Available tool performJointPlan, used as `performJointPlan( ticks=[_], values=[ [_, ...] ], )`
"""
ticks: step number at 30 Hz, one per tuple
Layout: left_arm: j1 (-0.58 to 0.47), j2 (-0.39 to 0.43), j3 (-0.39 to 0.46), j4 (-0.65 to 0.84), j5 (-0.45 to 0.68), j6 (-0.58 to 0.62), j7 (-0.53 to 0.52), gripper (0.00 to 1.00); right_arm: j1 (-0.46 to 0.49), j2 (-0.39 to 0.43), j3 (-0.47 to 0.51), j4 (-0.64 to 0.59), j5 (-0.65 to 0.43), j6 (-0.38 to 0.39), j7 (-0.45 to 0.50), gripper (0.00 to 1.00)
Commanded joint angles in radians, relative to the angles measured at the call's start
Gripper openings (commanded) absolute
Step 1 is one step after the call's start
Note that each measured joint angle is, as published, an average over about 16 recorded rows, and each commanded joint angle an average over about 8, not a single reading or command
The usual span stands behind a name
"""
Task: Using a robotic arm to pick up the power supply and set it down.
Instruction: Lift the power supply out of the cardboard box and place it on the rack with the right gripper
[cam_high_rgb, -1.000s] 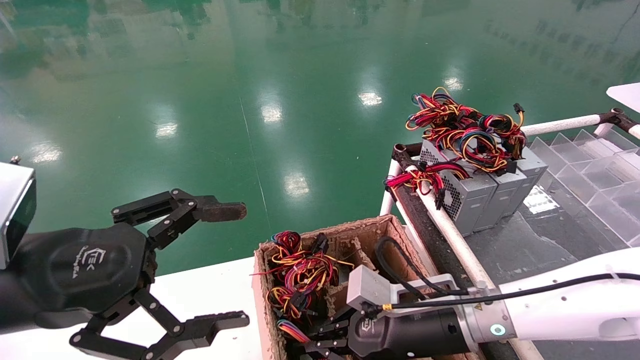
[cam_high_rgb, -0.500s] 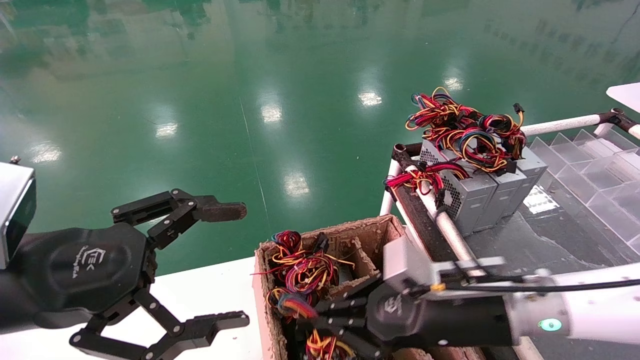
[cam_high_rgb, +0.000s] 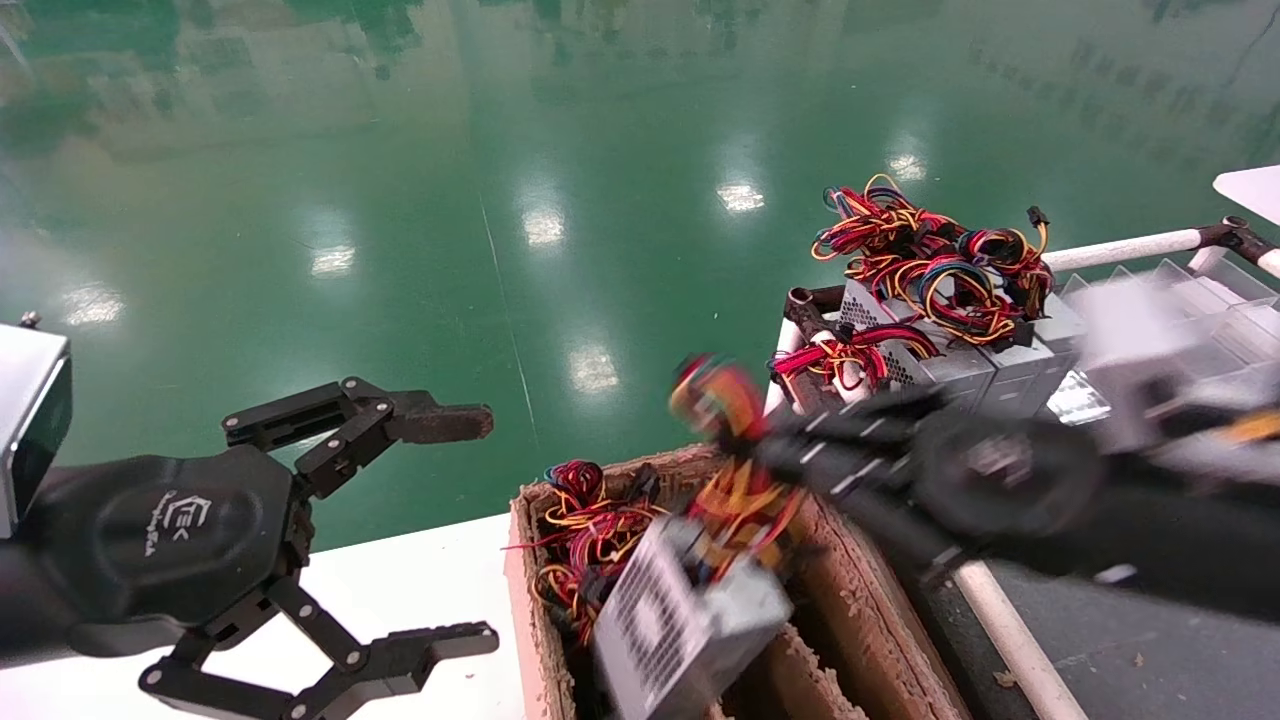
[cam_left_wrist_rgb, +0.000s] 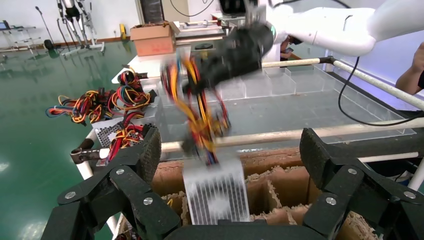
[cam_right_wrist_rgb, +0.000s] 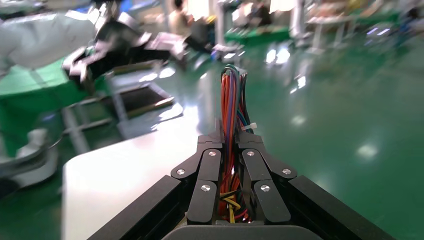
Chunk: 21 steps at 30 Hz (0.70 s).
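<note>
- Head view: a glossy green workshop floor (cam_high_rgb: 560, 200) lies behind a white table (cam_high_rgb: 400, 580) carrying a brown divided cardboard box (cam_high_rgb: 860, 600). The right gripper (cam_high_rgb: 760, 425), black with plain jointed fingers, is clenched on the red, yellow and blue wire bundle (cam_high_rgb: 740, 490), so the silver-grey perforated metal power supply (cam_high_rgb: 680, 620) dangles tilted just above the box, probably because the wires are its easiest handle. Three similar units (cam_high_rgb: 990, 375) stand side by side on the pipe-framed rack (cam_high_rgb: 1000, 620). The left gripper (cam_high_rgb: 440, 530) hangs parked over the table, jaws spread wide, grasping nothing.
- Left wrist view: the supply hangs by its wires over the box cells.
- Right wrist view: both fingers (cam_right_wrist_rgb: 207, 180) pinch the wires tightly.
</note>
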Motion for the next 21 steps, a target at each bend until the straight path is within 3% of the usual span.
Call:
performJointPlan(
  ticks=[1, 11, 21],
  values=[
    [0.0, 0.0, 0.0, 0.0, 0.0, 0.0, 0.0, 1.0, -0.012, 0.03, 0.034, 0.003, 0.041, 0.004, -0.007, 0.0],
    [0.0, 0.0, 0.0, 0.0, 0.0, 0.0, 0.0, 1.0, -0.05, 0.168, 0.158, -0.087, 0.128, 0.016, -0.092, 0.0],
    [0.0, 0.0, 0.001, 0.0, 0.0, 0.0, 0.0, 1.0, -0.097, 0.301, 0.226, -0.272, 0.142, -0.042, -0.205, 0.0]
  ],
)
